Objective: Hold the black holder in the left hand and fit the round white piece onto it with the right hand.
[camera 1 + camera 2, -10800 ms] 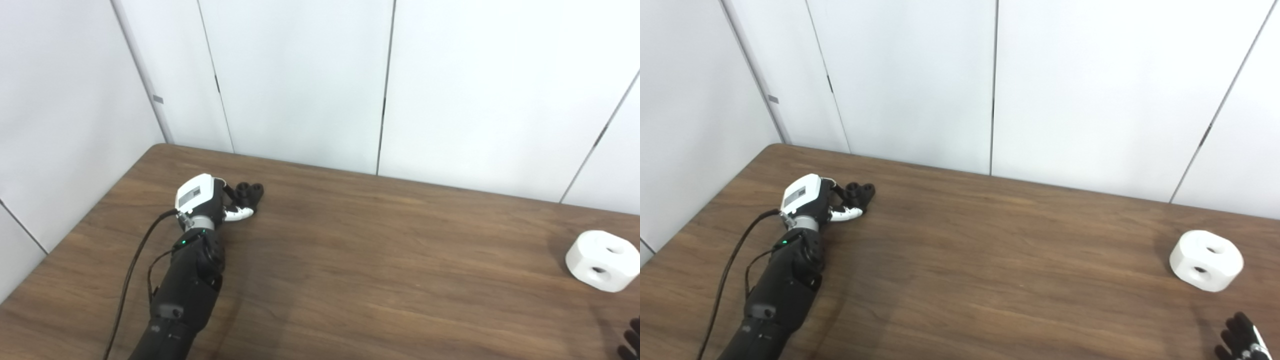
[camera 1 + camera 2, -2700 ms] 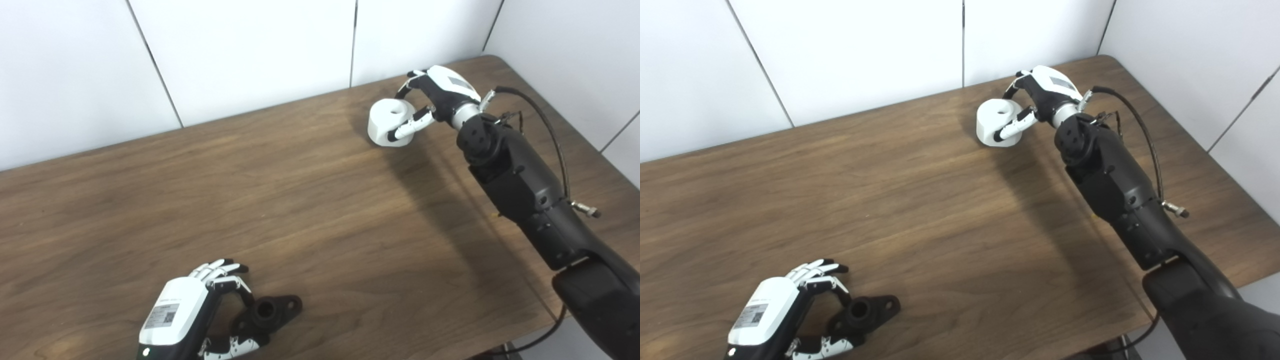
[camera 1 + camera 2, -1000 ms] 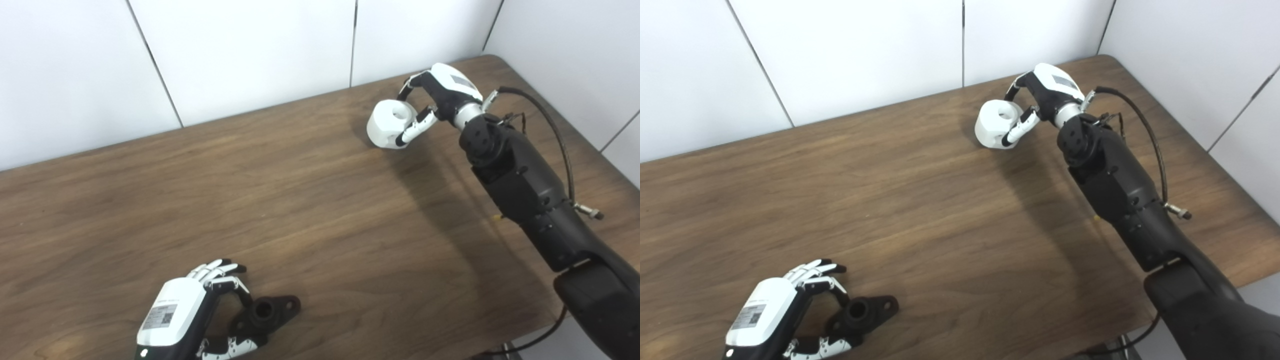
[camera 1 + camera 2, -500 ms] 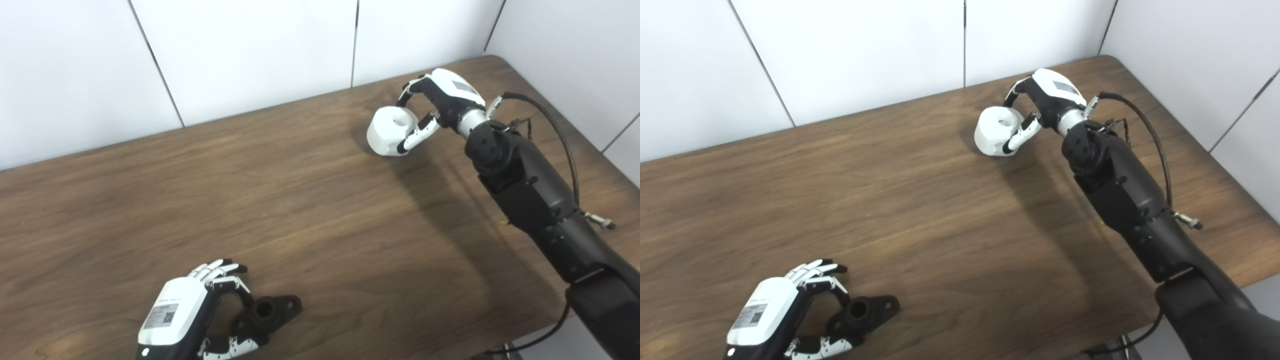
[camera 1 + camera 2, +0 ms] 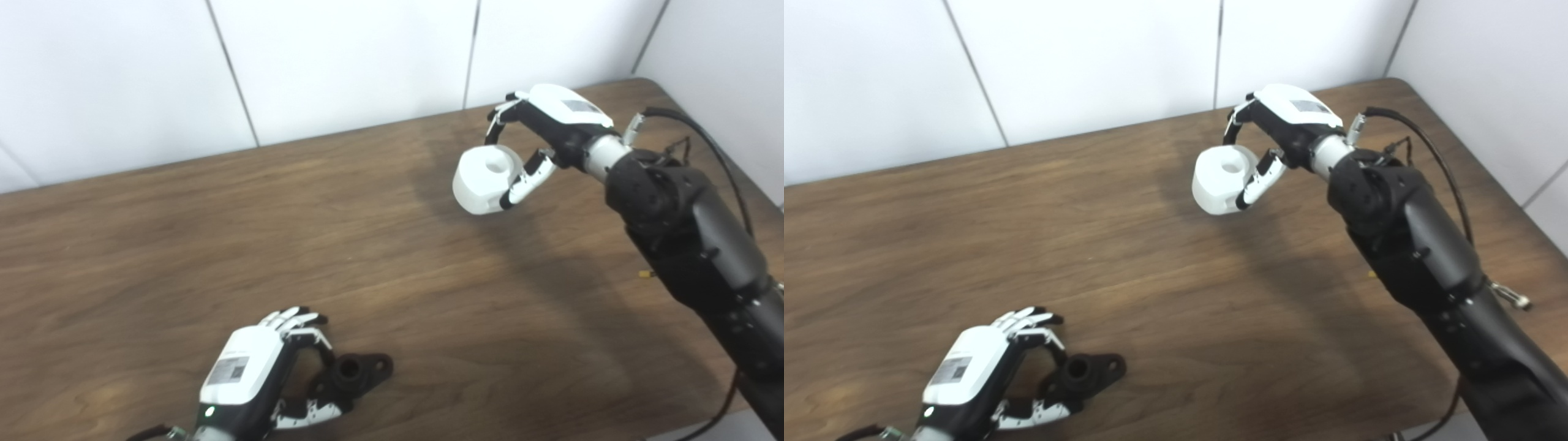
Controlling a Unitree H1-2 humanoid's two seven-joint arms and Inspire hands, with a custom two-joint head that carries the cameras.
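Partly hidden: black holder [image 5: 352, 373] in left hand [image 5: 257, 373], wrist cut off.

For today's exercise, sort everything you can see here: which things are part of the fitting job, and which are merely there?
Part of the job:
black holder, gripped by the left hand
round white piece, held by the right hand

Merely there:
wooden table
white wall panels
black cable along the right arm

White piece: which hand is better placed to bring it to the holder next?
Right. The right hand already grips the round white piece off the table; the left hand is closed on the black holder near the front edge.
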